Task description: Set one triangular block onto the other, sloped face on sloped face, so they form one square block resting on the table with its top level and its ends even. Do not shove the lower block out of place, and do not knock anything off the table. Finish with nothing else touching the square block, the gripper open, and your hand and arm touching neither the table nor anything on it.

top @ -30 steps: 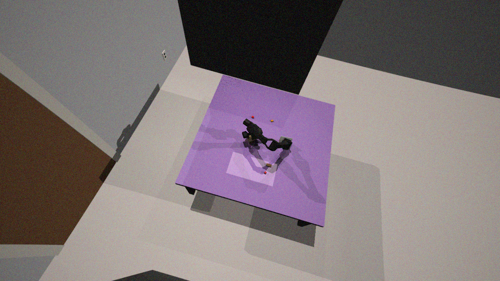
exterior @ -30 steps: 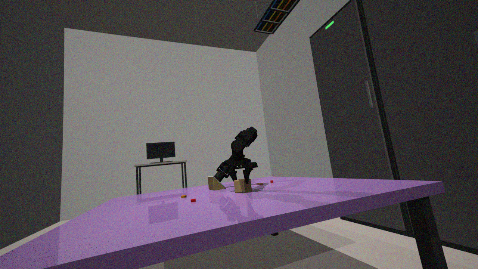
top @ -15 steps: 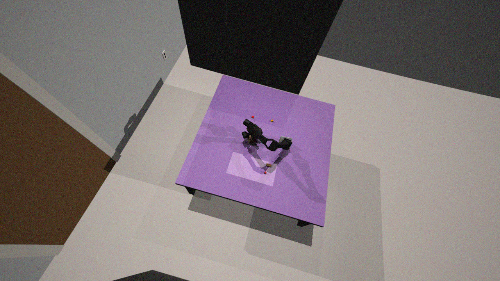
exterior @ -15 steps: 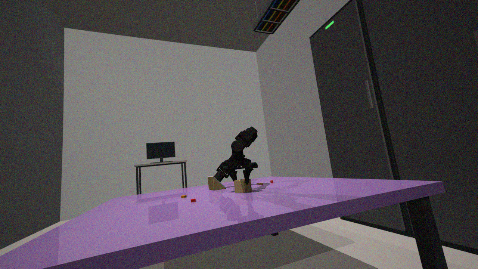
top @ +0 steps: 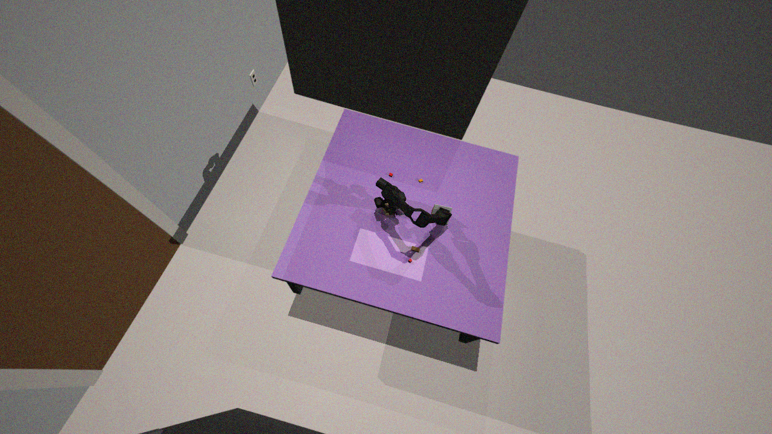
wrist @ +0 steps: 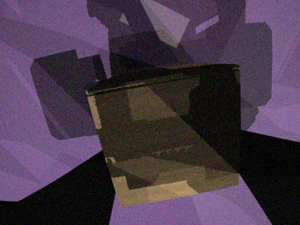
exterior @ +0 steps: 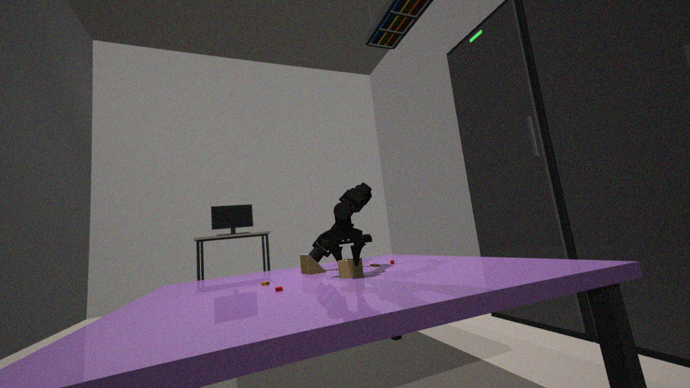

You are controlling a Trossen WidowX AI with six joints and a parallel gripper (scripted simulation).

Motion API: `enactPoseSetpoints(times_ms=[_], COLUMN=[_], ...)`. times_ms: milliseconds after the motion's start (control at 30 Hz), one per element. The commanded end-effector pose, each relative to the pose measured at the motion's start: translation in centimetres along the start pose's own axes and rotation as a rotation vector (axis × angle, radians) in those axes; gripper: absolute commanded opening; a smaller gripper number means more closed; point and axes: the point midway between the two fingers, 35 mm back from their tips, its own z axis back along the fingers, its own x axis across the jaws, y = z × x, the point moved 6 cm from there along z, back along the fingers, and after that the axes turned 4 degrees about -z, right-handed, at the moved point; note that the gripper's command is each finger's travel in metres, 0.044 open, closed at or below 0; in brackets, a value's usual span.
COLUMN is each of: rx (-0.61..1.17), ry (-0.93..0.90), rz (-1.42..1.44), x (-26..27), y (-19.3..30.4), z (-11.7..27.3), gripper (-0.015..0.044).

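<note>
The upper triangular block (wrist: 156, 131) fills the middle of the wrist view, its broad flat face toward the camera. My gripper (top: 386, 211) (exterior: 347, 262) (wrist: 170, 144) is shut on it, with a dark finger at each side. The lower triangular block (wrist: 134, 80) shows only as a narrow dark strip along the upper block's far edge. In the exterior view the two together look like one squarish tan block (exterior: 348, 271) on the purple table (top: 334, 253) (exterior: 193, 337), one finger in front of it. The meeting sloped faces are hidden, and I cannot tell whether the ends are exactly even.
A separate tan ramp-shaped block (exterior: 309, 265) stands by the arm's base. Small red blocks (top: 390, 174) (top: 409, 260) (exterior: 278, 289) (exterior: 392, 262), an orange block (top: 420, 180) (exterior: 264, 283) and a brown block (top: 415, 248) (exterior: 374, 264) lie away from the gripper.
</note>
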Motion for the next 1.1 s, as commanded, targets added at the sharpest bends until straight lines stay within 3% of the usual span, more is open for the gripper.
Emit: enactPoseSetpoints(times_ms=[0, 233, 533, 833, 1067], rx=[0.000, 0.000, 0.000, 0.003, 0.014], ry=[0.000, 0.000, 0.000, 0.013, 0.028], rz=[0.000, 0.000, -0.001, -0.059, -0.058], x=[0.0, 0.0, 0.0, 0.1, 0.2], y=[0.0, 0.0, 0.0, 0.1, 0.0], z=[0.0, 0.0, 0.2, 10.7, 10.5], gripper=[0.0263, 0.0440, 0.0440, 0.0440, 0.0440])
